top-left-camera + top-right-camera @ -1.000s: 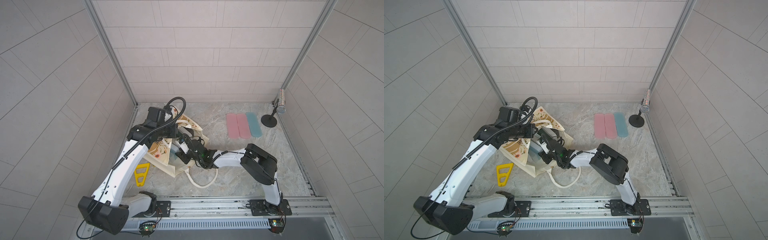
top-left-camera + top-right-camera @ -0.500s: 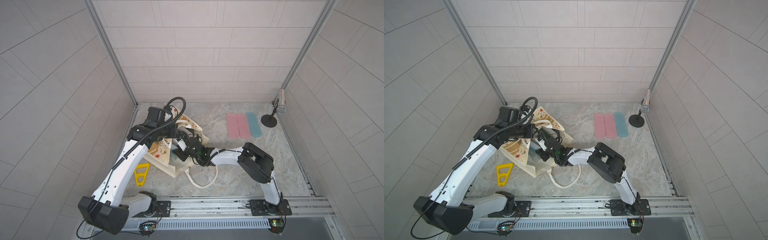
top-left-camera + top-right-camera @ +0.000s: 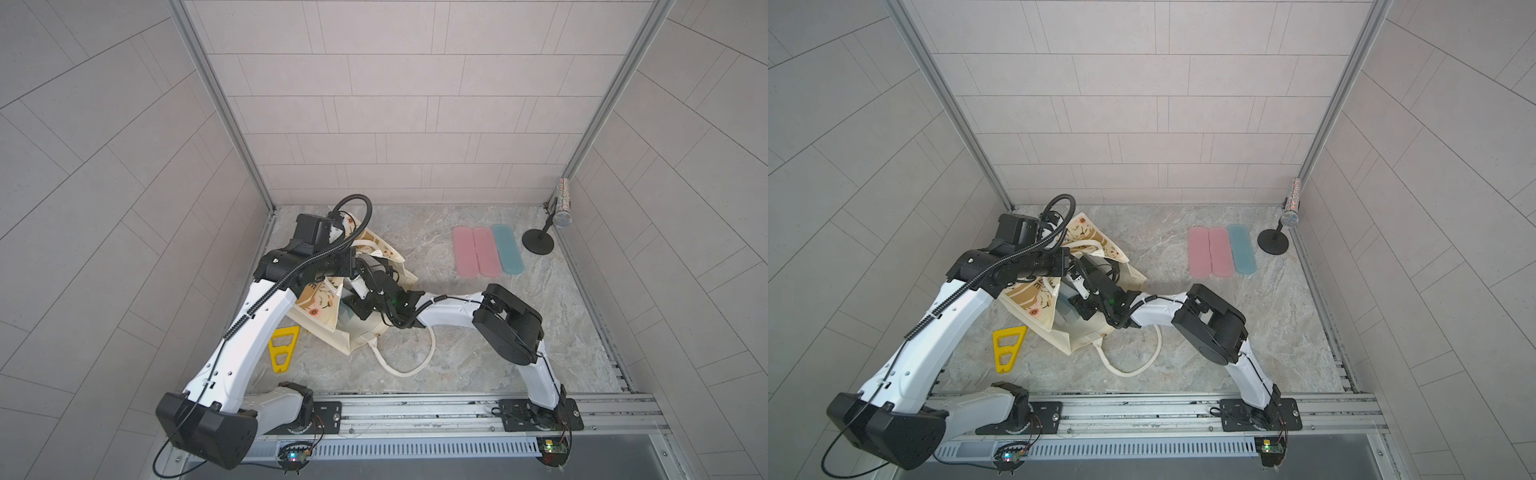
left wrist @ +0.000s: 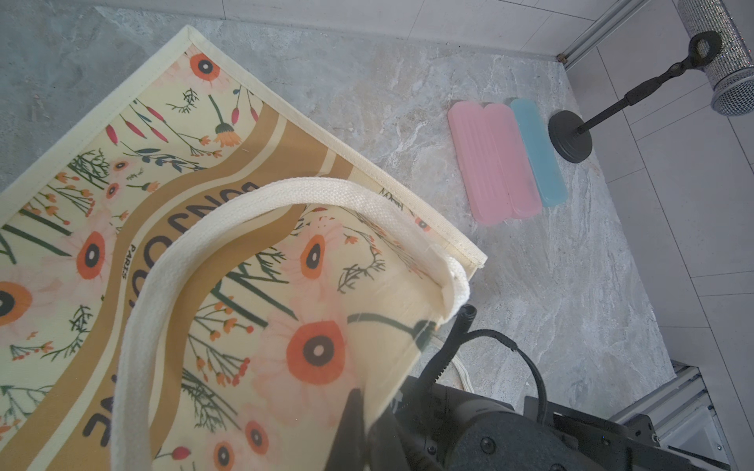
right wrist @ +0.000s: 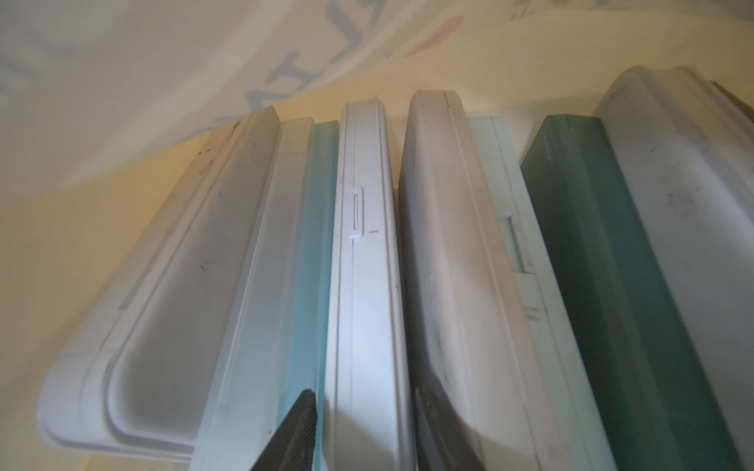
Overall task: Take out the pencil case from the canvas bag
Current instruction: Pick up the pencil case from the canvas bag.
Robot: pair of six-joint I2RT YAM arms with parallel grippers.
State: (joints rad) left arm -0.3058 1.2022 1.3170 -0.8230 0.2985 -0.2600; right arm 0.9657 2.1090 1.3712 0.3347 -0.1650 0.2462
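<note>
Right pincer (image 5: pixel 365 393) astride slim matte-white plastic pencil case (image 5: pixel 363 244) inside canvas bag (image 3: pixel 320 304).

Item: canvas bag (image 4: pixel 245 134), printed face, left wrist view. The curved tan band (image 4: pixel 122 326) bears large dark capitals reading "BONJO" and then a letter that looks like "U", all seen upside down, with the rest of the word hidden behind the white rope handle (image 4: pixel 285 195). Small dark capitals "PARIS" stand beside that band; two more large letters lower on it and a short line by the rim cannot be read, nor can the faint lettering showing through the fabric in the right wrist view.
</note>
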